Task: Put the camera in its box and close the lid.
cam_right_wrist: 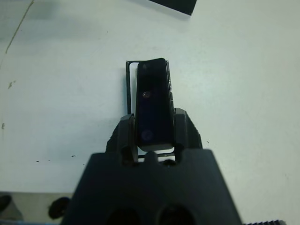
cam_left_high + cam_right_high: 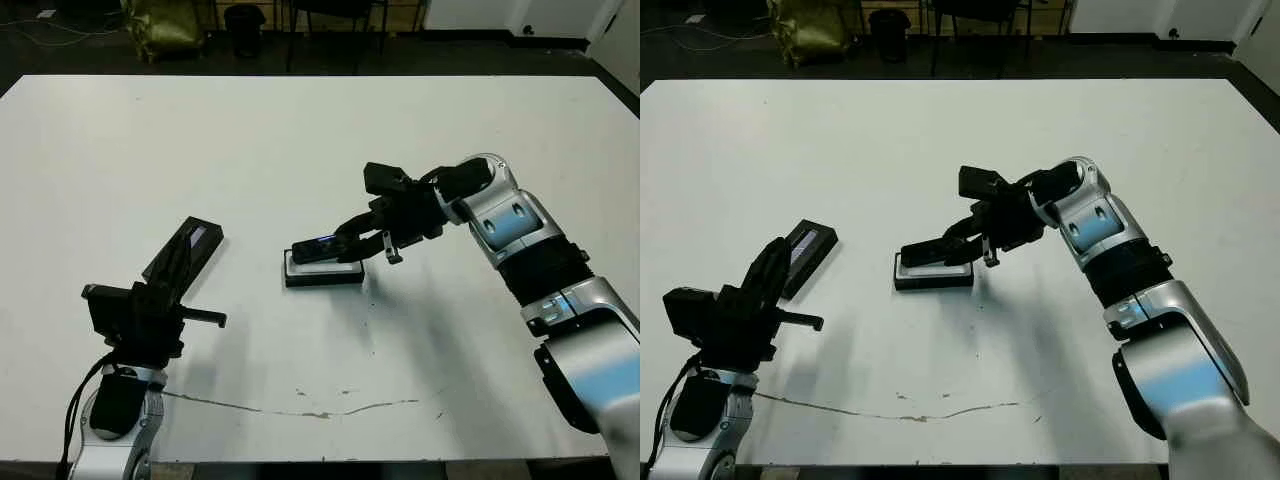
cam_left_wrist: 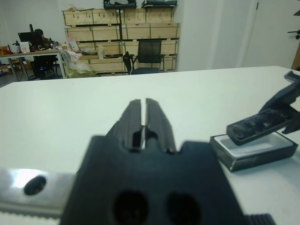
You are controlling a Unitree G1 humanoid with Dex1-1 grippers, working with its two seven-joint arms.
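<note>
My right gripper (image 1: 151, 133) was clenched on the camera (image 1: 154, 105), holding its long sides just above the box (image 2: 324, 268) at frame centre. I judged it light, rigid and glossy, so slip-prone. Left gripper (image 3: 143, 117) was closed, empty.

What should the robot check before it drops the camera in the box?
1. Camera held in the right gripper: ok, jaws clamp its sides.
2. Camera over the box: ok, it hangs tilted just above the white lining.
3. Box free inside: ok, only lining shows.
4. Camera level with the box: not ok, one end sits higher.
5. Lid out of the way: ok, it lies apart on the table.
6. Left gripper clear: ok, shut and holding nothing.
</note>
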